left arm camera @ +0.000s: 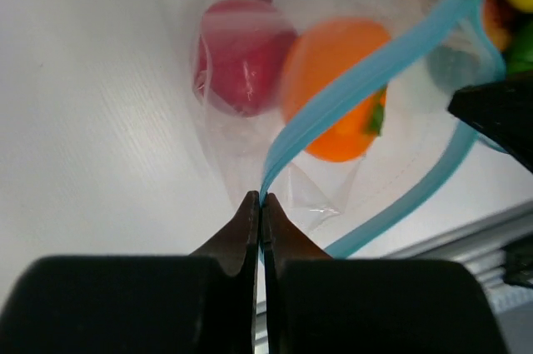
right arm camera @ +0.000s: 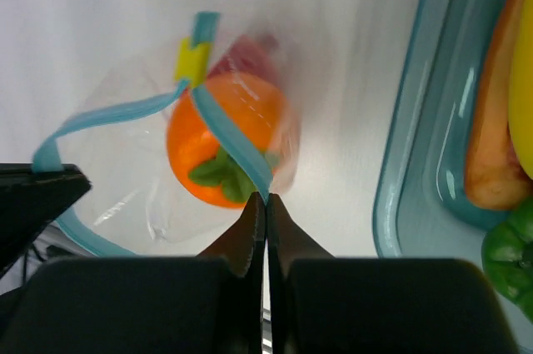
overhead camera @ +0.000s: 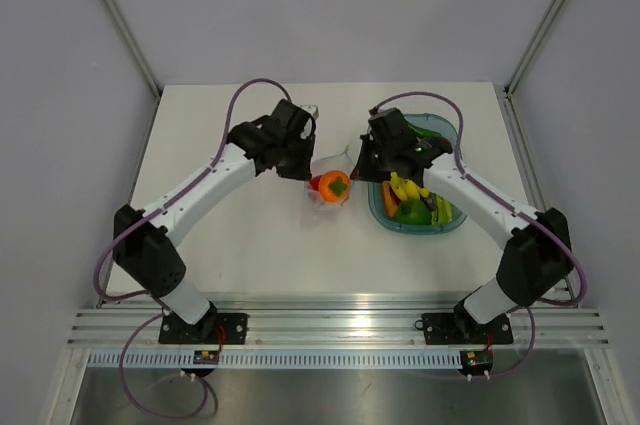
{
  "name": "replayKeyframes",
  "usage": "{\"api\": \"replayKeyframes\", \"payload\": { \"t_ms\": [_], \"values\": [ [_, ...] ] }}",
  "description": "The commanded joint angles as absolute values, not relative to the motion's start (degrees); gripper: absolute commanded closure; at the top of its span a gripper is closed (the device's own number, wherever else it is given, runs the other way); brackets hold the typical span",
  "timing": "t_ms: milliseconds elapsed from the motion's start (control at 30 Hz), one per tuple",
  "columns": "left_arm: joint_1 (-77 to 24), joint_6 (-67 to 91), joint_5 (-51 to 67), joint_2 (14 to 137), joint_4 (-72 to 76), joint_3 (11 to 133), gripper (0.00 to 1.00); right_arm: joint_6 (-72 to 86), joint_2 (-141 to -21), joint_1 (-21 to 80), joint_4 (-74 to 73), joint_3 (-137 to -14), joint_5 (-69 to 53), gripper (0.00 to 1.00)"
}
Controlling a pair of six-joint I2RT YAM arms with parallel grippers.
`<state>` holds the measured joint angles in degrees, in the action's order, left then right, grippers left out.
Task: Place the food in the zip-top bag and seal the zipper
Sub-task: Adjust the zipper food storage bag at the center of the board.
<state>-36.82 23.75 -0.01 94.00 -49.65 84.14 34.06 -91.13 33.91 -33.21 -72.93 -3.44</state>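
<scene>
The zip-top bag [overhead camera: 328,177] hangs between my two grippers at mid-table, and its clear wall [left arm camera: 250,133] shows in the left wrist view. Inside it lie food pieces: a red fruit [left arm camera: 241,54] and an orange fruit [left arm camera: 333,87] with a green leaf top [right arm camera: 218,133]. My left gripper [left arm camera: 261,197] is shut on one side of the light blue zipper [left arm camera: 366,71]. My right gripper [right arm camera: 266,197] is shut on the zipper [right arm camera: 233,142] at the other side. A yellow slider [right arm camera: 192,60] sits on the strip. The mouth gapes between the two strips.
A blue-tinted clear tray [overhead camera: 455,225] stands just right of the bag, its rim [right arm camera: 416,121] close to my right gripper. It holds bananas [overhead camera: 405,188], a green pepper [right arm camera: 512,254] and a long orange piece [right arm camera: 491,154]. The table's near rail [left arm camera: 491,241] lies on my side of the bag.
</scene>
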Motion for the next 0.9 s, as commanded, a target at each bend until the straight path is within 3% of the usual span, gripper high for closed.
{"api": "replayKeyframes", "payload": {
  "t_ms": [0,133,333,533,567,600,633,800,867],
  "values": [
    [-36.74,22.33,5.53,83.95,-49.13,93.77,1.0,31.82,-82.27,34.28,-32.78,-81.29,-2.37,1.0],
    [-36.74,22.5,5.45,82.0,-48.52,93.61,1.0,32.25,-80.95,34.54,-31.47,-80.16,-3.34,1.0],
    [-36.65,24.34,5.8,87.79,-43.33,81.13,1.0,34.89,-87.87,34.54,-26.37,-71.02,-4.31,1.0],
    [-36.56,24.79,8.17,89.92,-42.36,80.06,1.0,34.28,-89.66,34.54,-27.15,-71.19,-3.43,0.99],
    [-36.56,24.79,8.17,89.74,-42.45,80.33,1.0,33.93,-88.95,34.63,-27.77,-71.8,-3.51,0.95],
    [-36.56,24.79,8.17,89.3,-42.54,80.68,1.0,33.75,-88.34,34.63,-28.21,-72.15,-3.34,0.79],
    [-36.56,24.96,8.7,89.3,-42.71,81.55,1.0,33.4,-87.46,34.89,-28.65,-72.51,-2.64,0.73],
    [-36.56,26.45,11.77,89.47,-41.93,82.62,1.0,32.69,-81.92,36.12,-31.55,-72.6,-1.23,0.6],
    [-36.56,27.5,12.74,89.3,-41.31,82.97,1.0,33.92,-79.9,36.82,-31.81,-70.94,-1.32,0.45]
  ]
}}
